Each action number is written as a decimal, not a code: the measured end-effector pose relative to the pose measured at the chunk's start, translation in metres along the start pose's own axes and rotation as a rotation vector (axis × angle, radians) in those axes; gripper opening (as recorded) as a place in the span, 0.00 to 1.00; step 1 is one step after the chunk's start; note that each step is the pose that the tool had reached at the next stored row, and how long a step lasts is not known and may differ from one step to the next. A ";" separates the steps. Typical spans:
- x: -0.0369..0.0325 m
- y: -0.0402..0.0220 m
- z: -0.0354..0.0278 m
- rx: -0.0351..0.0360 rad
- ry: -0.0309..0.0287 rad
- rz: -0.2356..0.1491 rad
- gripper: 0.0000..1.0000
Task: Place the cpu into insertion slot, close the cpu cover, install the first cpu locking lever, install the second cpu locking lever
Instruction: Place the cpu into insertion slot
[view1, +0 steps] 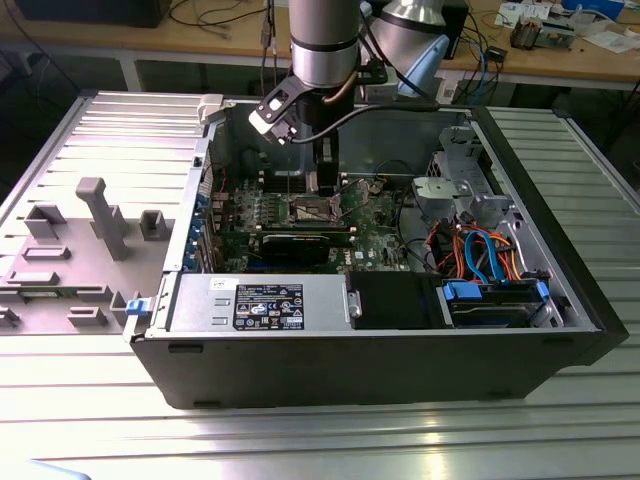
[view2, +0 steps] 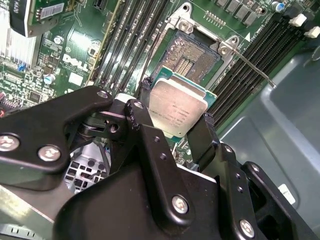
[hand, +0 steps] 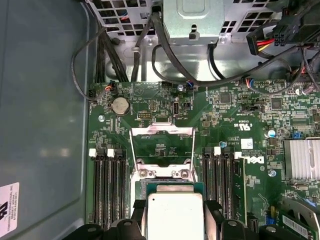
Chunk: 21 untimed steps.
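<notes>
Second wrist view gives us the clearest look at the tool (view2: 175, 114). Its two black fingers (view2: 141, 107) are spread wide and press on opposite edges of the cpu (view2: 176, 102), which they hold with its silver-grey top facing the camera. The chip is not seated. Just beyond it lies the insertion slot (view2: 192, 52), bare, with its dark pinned centre showing inside the silver rim. A thin locking lever (view2: 255, 67) juts out from one corner of the slot and reaches across the black memory slots (view2: 250, 55) beside it.

In the first wrist view we see the same grip from the other side, with the cpu (hand: 175, 215) between the finger pads (hand: 212, 220). Beyond it the cpu cover (hand: 162, 132) stands swung open (green board shows through its square cut-out). Memory slots (hand: 107, 185) flank it on both sides. A round coin battery (hand: 119, 105) sits farther off, and a finned heat sink (hand: 301, 160) is well apart.

In the exterior view the arm (view1: 325, 40) comes straight down into the open computer case (view1: 560, 300). The tool (view1: 325, 178) hangs over the far middle of the green board, close above the slot area (view1: 312, 208). The case rests on a ribbed metal counter (view1: 300, 440), and a grey fixture block (view1: 100, 215) stands at the exterior view's left.
</notes>
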<state>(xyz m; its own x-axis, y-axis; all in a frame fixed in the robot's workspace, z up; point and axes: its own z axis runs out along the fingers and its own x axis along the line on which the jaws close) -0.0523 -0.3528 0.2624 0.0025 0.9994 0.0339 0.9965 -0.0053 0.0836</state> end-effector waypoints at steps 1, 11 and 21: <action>0.0000 -0.0001 0.0009 0.0000 0.0008 0.000 0.55; 0.0002 -0.0025 0.0093 0.0000 0.0118 0.001 0.55; 0.0001 -0.0035 0.0162 0.0000 0.0210 0.002 0.55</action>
<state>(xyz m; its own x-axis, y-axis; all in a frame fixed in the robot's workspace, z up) -0.0545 -0.3522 0.2460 0.0024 0.9985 0.0549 0.9965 -0.0070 0.0835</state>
